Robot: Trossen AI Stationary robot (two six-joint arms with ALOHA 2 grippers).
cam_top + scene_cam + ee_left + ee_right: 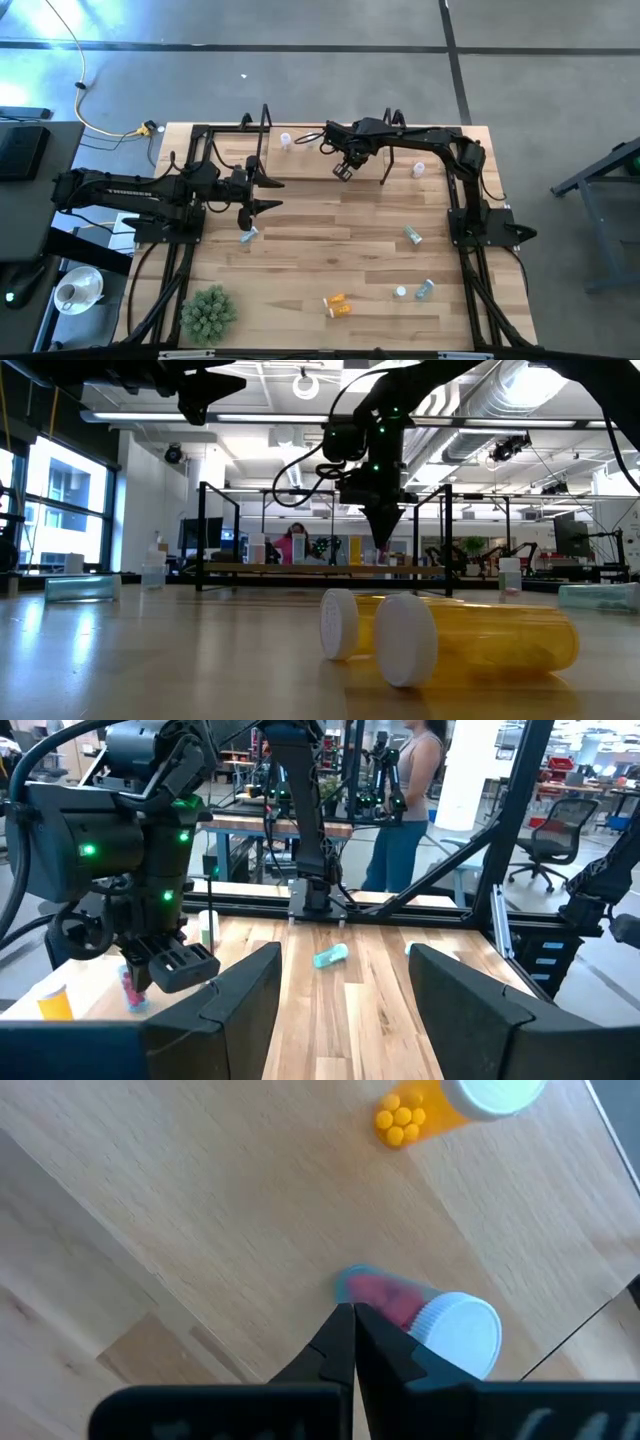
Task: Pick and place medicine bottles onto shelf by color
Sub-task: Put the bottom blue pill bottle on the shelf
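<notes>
My left gripper (pixel 262 194) hangs over the left side of the table (pixel 330 240), fingers spread apart and empty. Just in front of it and a little lower, a teal bottle (pixel 248 236) lies on its side on the wood; it does not touch my fingers. Farther toward the near edge, a green spiky plant ball (pixel 208 310) sits by the corner.

Beyond my left gripper, at the far edge, stands the shelf (pixel 300 160). A white-capped bottle (pixel 286 140) stands on it near its left end.

My right gripper (pixel 344 170) hovers above the shelf, fingers pressed shut with nothing between them. Directly below its tips stands a bottle with pink contents (pixel 420 1312), and an orange bottle (pixel 450 1104) stands just beside that one. Another pale bottle (pixel 419 169) stands to the right of this gripper, near the shelf's end.

Well in front of my right gripper, two orange bottles (pixel 338 304) lie together, and more teal bottles (pixel 412 235) lie scattered to their right.
</notes>
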